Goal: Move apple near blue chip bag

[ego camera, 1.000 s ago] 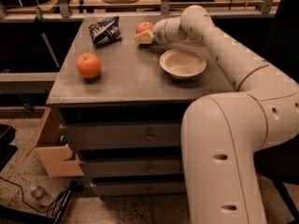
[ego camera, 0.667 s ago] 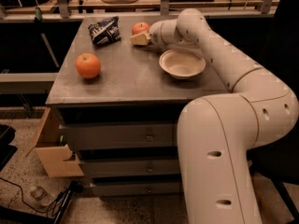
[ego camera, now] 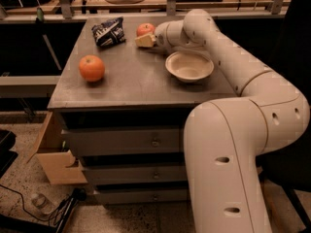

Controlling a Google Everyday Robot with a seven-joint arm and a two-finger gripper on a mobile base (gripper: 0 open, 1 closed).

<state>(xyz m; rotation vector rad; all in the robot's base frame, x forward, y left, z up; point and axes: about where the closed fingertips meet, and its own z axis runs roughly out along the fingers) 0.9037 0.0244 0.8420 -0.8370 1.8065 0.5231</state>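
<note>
The red-pink apple (ego camera: 144, 28) is at the back of the grey cabinet top (ego camera: 131, 79), next to my gripper (ego camera: 146, 36). A pale finger (ego camera: 144, 41) shows in front of the apple. The gripper reaches in from the right and is opening by the apple, low over the surface. The dark blue chip bag (ego camera: 109, 31) lies wrinkled a short way to the left of the apple, with a small gap between them.
An orange round fruit (ego camera: 92, 68) sits at the left of the top. A pale empty bowl (ego camera: 189, 66) stands right of centre, under my arm. A rail runs behind the cabinet. An open cardboard box stands at lower left, above cables on the floor.
My gripper has moved a little to the left with the apple, closing the gap to the blue chip bag. The orange fruit and bowl have not moved.
</note>
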